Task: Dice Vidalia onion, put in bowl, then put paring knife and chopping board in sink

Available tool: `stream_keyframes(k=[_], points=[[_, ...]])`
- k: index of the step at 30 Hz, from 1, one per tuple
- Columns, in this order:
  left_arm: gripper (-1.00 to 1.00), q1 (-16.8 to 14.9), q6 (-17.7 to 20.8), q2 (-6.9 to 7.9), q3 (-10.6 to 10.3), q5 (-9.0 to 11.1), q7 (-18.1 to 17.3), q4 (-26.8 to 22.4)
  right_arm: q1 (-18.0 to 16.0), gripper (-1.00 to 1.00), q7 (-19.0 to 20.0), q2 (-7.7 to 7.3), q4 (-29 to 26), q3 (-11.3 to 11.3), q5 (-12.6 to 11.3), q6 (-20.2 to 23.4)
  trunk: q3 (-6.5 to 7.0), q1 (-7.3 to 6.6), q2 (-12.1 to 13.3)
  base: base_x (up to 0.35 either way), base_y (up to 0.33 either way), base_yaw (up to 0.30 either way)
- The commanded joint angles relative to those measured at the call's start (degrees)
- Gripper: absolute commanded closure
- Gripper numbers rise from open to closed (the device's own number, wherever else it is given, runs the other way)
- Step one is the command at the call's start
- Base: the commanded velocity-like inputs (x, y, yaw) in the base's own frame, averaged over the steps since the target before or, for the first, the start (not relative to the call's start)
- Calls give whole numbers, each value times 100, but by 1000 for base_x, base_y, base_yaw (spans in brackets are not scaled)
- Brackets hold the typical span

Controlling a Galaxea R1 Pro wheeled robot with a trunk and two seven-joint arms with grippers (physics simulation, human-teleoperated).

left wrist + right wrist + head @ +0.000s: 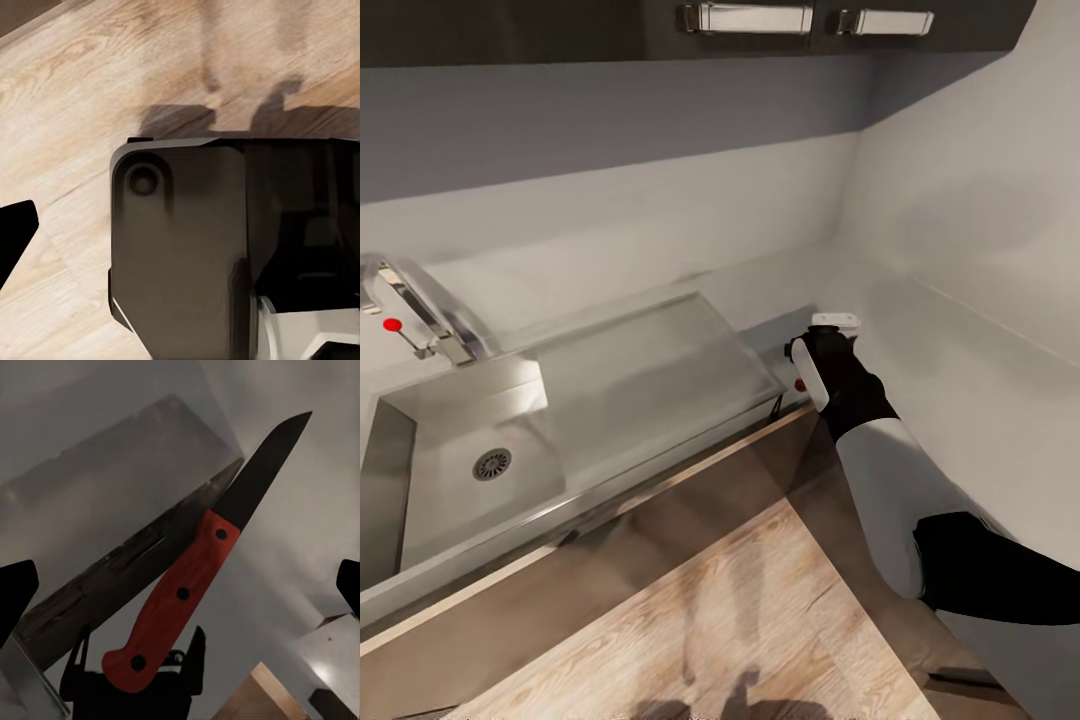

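While the right arm is reaching over the grey tabletop [960, 400] just beside the drainboard end of the sink [650, 370], the right gripper [812, 362] is open above the paring knife [202, 577] with its red handle, the dark blade pointing away from the wrist camera. Steel basin, round drain [492, 464] and chrome tap [420, 310] with its red dot are sitting toward the left. How the left gripper is standing I cannot tell; its camera is facing the wooden floor [82, 82] and the robot's dark base [187, 247].
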Motion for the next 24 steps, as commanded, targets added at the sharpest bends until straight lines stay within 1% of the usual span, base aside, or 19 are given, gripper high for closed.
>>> stream_keyframes(k=[1,18,24], points=[[-100,2,-10,6,-15,40,3,-4,-4,-100,-56,0,-3,12,-60,9,-14,2,-7,0,-25,0],[-100,2,-11,6,-15,31,3,63,-4,-100,-56,0,-3,12,-60,9,-142,2,-7,0,-6,0],[-100,2,-11,6,-15,31,3,64,-4,-100,-56,0,-4,12,-60,11,-187,2,-7,0,-55,0]])
